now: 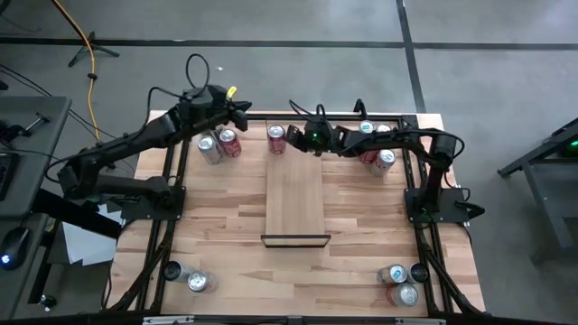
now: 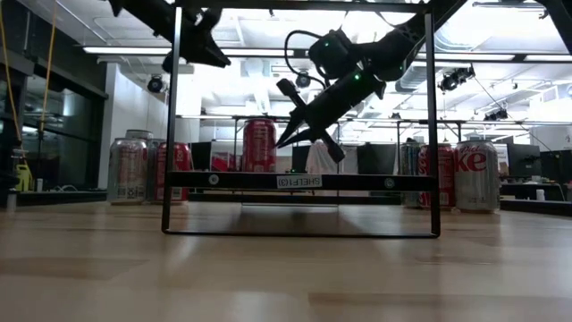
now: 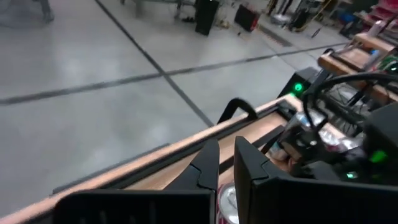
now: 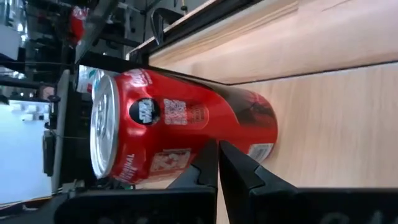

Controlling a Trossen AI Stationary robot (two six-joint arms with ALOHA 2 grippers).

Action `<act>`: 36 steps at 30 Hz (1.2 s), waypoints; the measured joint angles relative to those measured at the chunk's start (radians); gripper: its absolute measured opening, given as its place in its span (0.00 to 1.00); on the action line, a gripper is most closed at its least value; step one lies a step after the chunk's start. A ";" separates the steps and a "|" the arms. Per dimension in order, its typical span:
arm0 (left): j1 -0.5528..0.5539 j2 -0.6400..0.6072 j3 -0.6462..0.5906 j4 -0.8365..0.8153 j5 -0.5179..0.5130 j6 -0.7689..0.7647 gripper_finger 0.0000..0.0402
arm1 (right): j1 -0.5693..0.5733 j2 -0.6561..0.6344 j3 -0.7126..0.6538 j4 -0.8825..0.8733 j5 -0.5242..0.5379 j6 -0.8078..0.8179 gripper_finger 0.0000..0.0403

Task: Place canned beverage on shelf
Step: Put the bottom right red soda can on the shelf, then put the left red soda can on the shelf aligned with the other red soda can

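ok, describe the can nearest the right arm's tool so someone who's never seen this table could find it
Start at the long pale shelf in the middle of the table. On its far end stands one red can, with the right tool, shut, beside it. Unlike the other cans, which stand in groups, it stands alone.

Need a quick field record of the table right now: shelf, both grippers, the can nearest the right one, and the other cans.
shelf: light wood panel mid-table, one red can on it
right gripper: shut, empty, at the shelf's far end
nearest can: red can upright beside the right gripper, not gripped
left gripper: shut, empty, raised at the far edge
other cans: two far left, a group far right, more at both near corners
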 joint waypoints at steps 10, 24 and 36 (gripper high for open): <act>-0.007 -0.120 0.000 -0.111 0.213 0.088 0.00 | -0.068 -0.178 -0.001 -0.149 -0.084 -0.422 0.00; -0.027 -0.133 0.000 -0.217 0.243 0.161 0.31 | -0.088 -0.722 0.000 -0.570 -0.063 -0.999 0.07; -0.058 -0.098 0.100 -0.347 0.251 0.218 0.67 | -0.087 -0.813 0.000 -0.683 0.099 -0.959 0.74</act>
